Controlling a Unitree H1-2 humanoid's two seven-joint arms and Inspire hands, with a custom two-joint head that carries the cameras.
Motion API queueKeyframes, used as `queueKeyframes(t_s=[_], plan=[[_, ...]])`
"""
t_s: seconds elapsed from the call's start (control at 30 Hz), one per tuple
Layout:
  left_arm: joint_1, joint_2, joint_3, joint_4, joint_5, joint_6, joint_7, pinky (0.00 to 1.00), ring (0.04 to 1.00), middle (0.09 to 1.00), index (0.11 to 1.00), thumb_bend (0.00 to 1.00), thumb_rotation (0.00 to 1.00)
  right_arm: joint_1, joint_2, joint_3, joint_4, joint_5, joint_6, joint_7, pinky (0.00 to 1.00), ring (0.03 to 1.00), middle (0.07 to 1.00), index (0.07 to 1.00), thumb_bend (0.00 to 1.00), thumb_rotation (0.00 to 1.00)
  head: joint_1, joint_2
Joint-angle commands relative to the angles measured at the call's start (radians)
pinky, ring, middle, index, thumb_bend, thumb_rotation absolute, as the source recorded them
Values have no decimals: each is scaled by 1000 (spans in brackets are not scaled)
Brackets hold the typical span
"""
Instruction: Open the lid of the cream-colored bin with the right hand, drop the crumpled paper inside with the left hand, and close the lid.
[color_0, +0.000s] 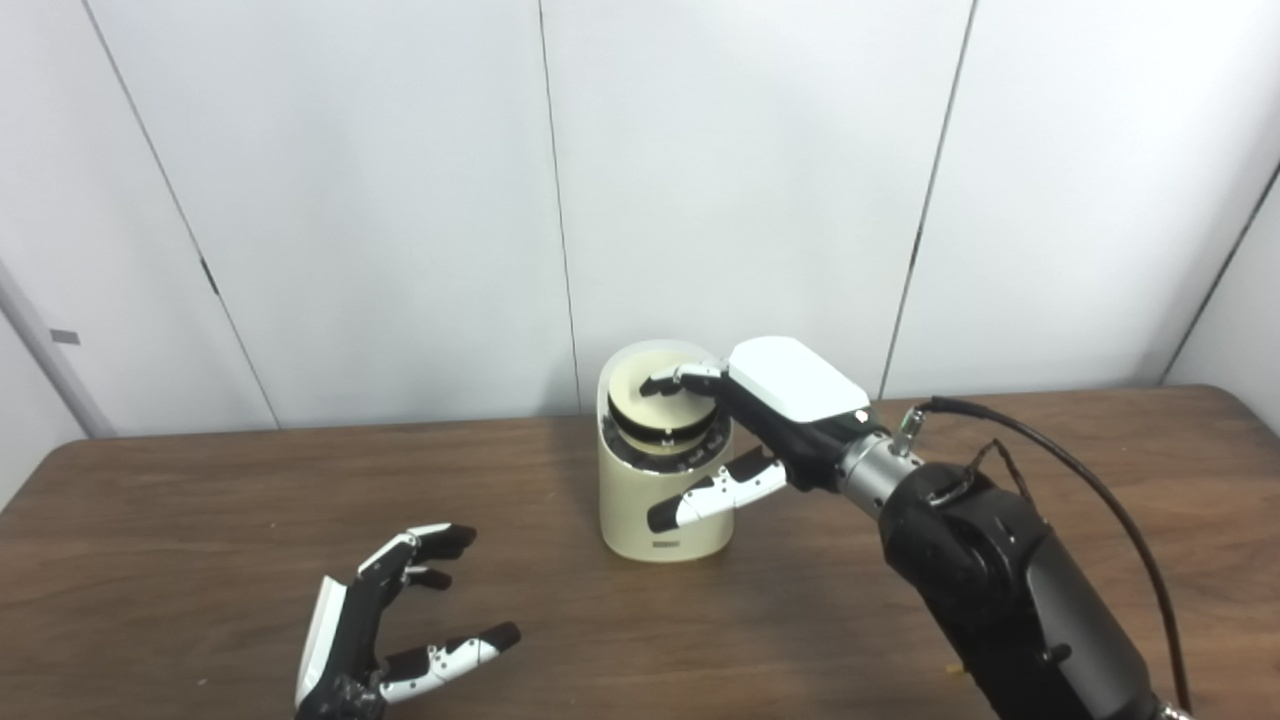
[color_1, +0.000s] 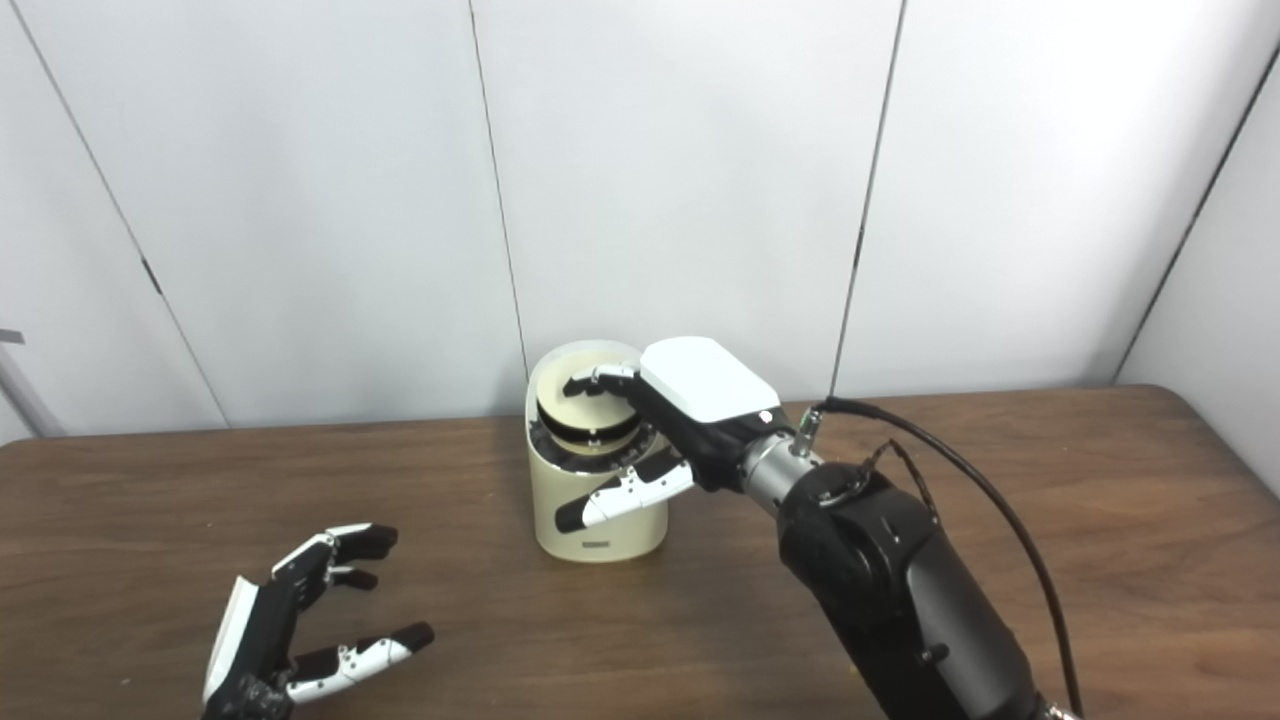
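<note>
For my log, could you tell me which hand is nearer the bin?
Right. The right hand is on the bin, fingers at its lid; the left hand waits open, well apart.

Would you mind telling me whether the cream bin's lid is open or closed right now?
Partly open: the lid sits tilted in the bin, a dark gap below its front edge, with the right hand fingers on it.

A dark wooden table (color_0: 200, 520) carries the cream-colored bin (color_0: 660, 510), standing upright near its middle
</note>
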Motion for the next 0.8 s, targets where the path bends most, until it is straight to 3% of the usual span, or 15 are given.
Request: queueKeyframes(t_s=[0.0,0.77], plan=[[-14,10,2,-43,-6,-3,-1,626,723,715,684,948,240,-24,0,-14,-28,-3,4,-12,784,795,801,794,1000,772,0,0],[-11,11,8,-54,-2,-2,-11,620,720,717,684,948,244,0,2,-10,-19,-1,-5,-16,790,802,805,804,1000,773,3,8]])
